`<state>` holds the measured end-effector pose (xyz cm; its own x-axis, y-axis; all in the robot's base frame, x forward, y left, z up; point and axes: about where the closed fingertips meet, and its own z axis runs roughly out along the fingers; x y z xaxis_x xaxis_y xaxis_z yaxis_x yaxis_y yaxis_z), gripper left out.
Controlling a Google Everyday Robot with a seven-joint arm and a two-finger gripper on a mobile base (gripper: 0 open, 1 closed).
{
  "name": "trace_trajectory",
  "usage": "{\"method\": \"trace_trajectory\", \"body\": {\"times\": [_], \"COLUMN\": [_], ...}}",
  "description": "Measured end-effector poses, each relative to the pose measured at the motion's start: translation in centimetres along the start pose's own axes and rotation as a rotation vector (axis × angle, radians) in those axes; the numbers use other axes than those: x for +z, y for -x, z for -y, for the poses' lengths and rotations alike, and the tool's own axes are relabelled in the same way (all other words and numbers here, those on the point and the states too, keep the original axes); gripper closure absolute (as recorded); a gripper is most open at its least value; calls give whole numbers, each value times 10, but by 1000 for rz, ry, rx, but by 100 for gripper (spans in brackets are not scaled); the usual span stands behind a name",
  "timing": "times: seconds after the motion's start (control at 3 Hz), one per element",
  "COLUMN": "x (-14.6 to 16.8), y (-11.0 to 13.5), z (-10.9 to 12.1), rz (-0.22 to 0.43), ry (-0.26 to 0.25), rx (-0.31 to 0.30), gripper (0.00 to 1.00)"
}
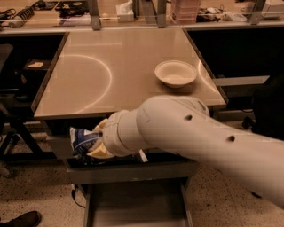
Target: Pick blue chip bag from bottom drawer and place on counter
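My gripper [92,141] is shut on the blue chip bag [83,139], a crinkled dark blue and white foil bag. It holds the bag in the air in front of the cabinet, above the open bottom drawer [135,208] and just below the front edge of the counter [115,75]. My thick white arm reaches in from the lower right and hides the right part of the cabinet front. The drawer's grey floor shows bare below.
A white round bowl [175,73] sits on the counter's right side. A taller grey drawer [133,170] is shut under the counter. A cluttered workbench [133,11] runs along the back. A dark chair [270,106] is at the right, a shoe [20,219] at the lower left.
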<state>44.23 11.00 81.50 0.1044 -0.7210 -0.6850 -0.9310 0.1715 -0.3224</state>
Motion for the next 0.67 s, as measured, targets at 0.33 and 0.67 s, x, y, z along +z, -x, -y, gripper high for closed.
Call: {"method": "trace_trajectory", "body": {"times": [0.33, 0.67], "x": [-7, -7], "y": [27, 31], "z": [38, 37], "rz": [6, 7], "ry": [-50, -51], "rx": [-30, -38], "gripper": [100, 100]}}
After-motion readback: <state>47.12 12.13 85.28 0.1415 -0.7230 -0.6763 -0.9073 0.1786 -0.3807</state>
